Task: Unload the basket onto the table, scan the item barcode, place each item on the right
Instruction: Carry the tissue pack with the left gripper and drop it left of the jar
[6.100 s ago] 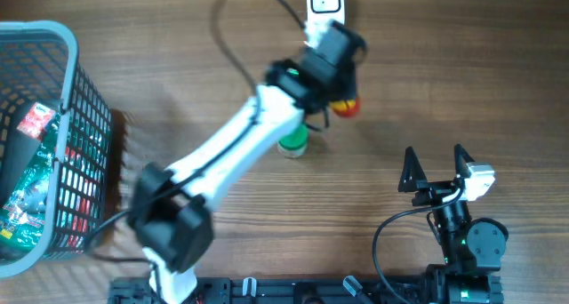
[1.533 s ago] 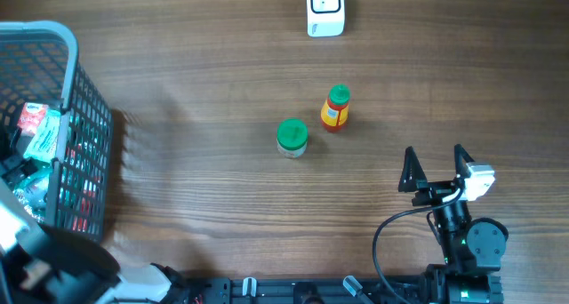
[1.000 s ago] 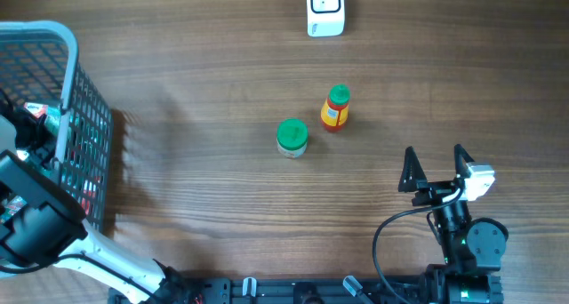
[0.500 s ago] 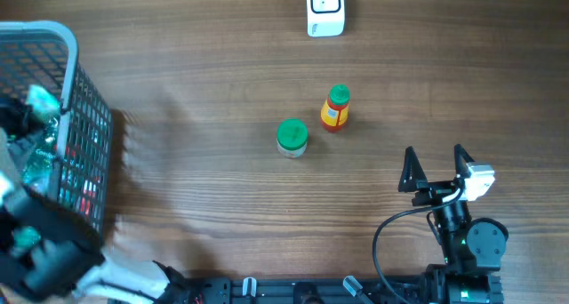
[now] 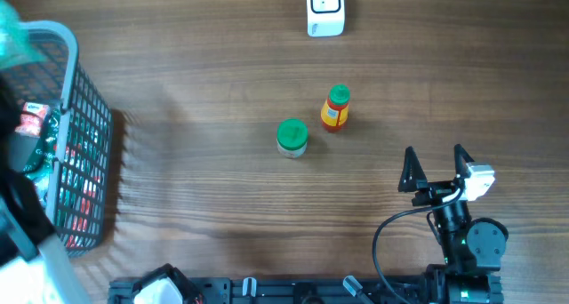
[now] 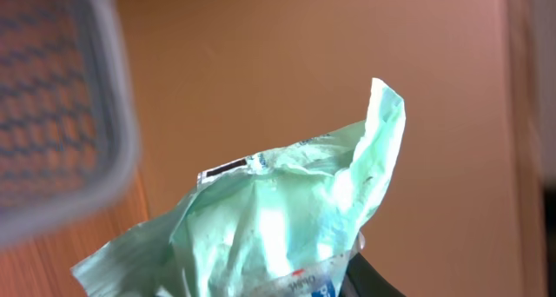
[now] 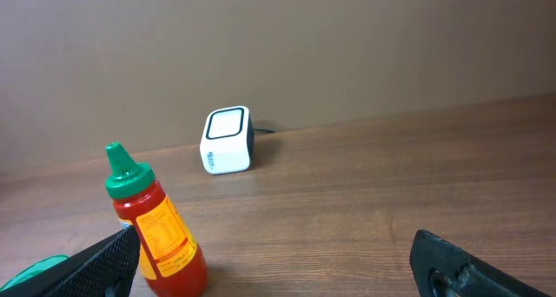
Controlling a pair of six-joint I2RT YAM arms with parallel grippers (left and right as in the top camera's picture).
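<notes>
Worktop (image 5: 222,206): brown wood grain, carrying all the loose things.
Basket (image 5: 69,91): grey wire mesh at the far left edge of the worktop. Red and green goods (image 5: 40,135) lie inside it. In the left wrist view its rim is only a blurred grey band on the left.
Left arm (image 5: 22,251): white and blurred, running up the left edge of the overhead view over the basket.
Right arm (image 5: 471,242): dark, at the front right of the worktop, with a black cable looping beside it.
Packet (image 6: 287,219): the item, pale green crinkled plastic that fills the lower middle of the left wrist view. It is held in the air with one corner pointing up. A short black strip sits near its upper left edge, too blurred to read. From overhead it is a pale green smear at the top left corner, above the basket's far rim and well apart from the scanner.
Right gripper (image 5: 436,166): jaws spread wide with nothing between them, pointing toward the far side.
Left gripper (image 6: 365,281): almost wholly hidden behind the packet, with one dark finger showing at the bottom edge. It is clamped on the packet's lower part.
Scanner (image 5: 324,9): a white block with a pale window, at the far edge of the worktop.
Sauce bottle (image 5: 335,108): red with a green cap and a yellow label, upright near the middle.
Jar (image 5: 292,137): green lid, just left of the sauce bottle and apart from it.
</notes>
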